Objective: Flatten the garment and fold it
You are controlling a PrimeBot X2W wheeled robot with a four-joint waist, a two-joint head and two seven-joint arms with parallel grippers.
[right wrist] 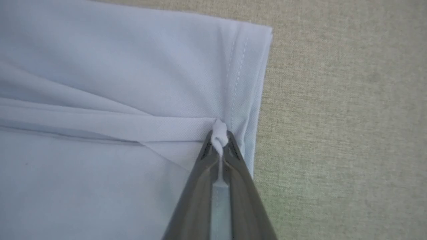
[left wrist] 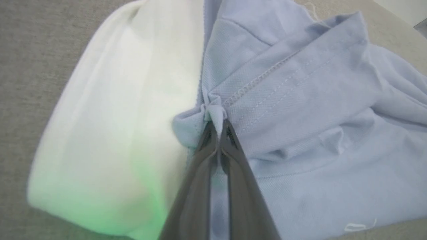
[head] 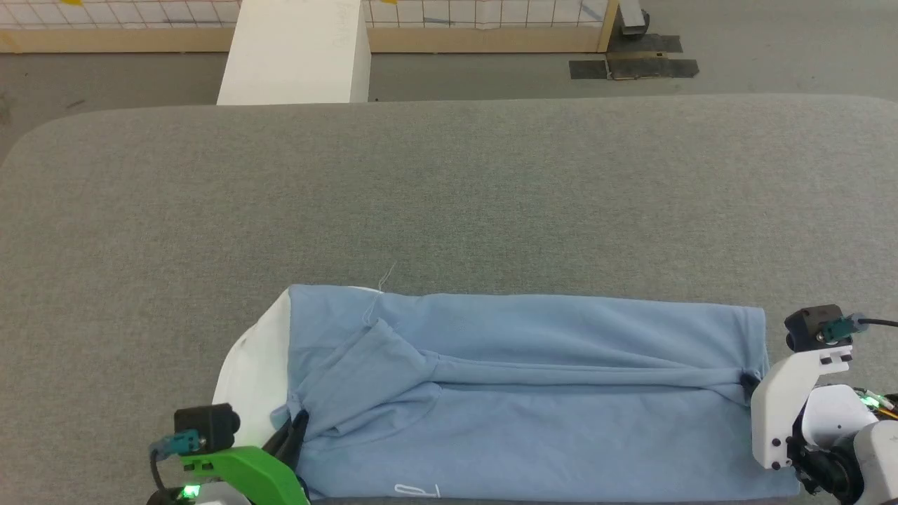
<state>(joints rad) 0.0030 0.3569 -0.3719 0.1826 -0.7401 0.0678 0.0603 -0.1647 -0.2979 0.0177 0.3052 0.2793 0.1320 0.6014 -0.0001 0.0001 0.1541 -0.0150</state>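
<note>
The light blue garment (head: 526,393) lies spread sideways along the near edge of the grey table (head: 449,196), with white fabric (head: 256,365) showing at its left end. My left gripper (head: 298,421) is shut on a pinch of blue cloth near a stitched hem, seen close up in the left wrist view as the left gripper (left wrist: 217,125) on the garment (left wrist: 300,110). My right gripper (head: 749,382) is shut on a bunched fold by the hemmed right edge; the right wrist view shows the right gripper (right wrist: 219,136) on the garment (right wrist: 116,83). A long crease runs between both grips.
The grey padded table stretches far beyond the garment with free room at the back and both sides. Behind it stand a white block (head: 298,52), a wooden-framed grid fence (head: 484,21) and dark floor mats (head: 635,66).
</note>
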